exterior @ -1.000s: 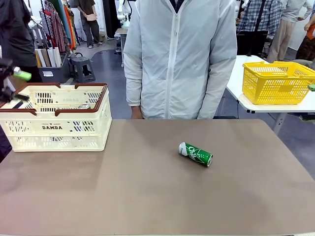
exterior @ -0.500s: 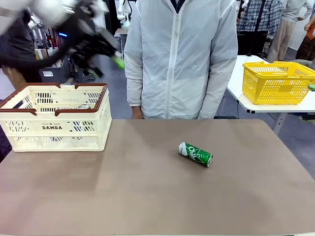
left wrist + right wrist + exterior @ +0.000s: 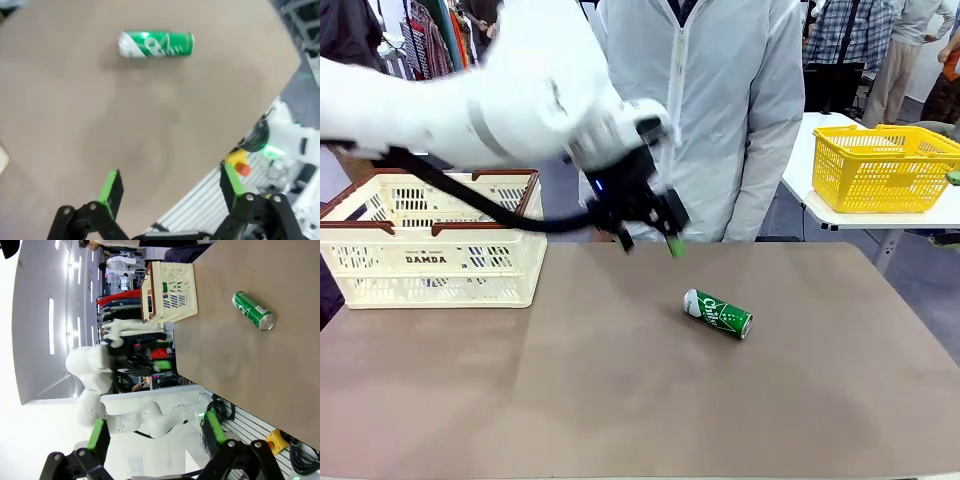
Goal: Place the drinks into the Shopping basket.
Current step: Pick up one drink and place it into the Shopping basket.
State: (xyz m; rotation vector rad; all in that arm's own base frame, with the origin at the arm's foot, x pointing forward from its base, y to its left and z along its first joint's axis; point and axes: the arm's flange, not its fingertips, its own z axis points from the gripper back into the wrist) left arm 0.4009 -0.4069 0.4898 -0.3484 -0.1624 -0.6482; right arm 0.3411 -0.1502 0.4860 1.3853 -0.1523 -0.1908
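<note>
The left gripper [image 3: 648,243] has swung away from the cream-white slotted plastic Shopping basket [image 3: 430,262] and now hangs empty, jaws wide, above and just short of the green aluminium can [image 3: 717,313] lying on its side well right of the basket. That looks like the next pickup. The basket's contents are hard to make out. The right gripper [image 3: 152,432] stands open, well away from the can.
</note>
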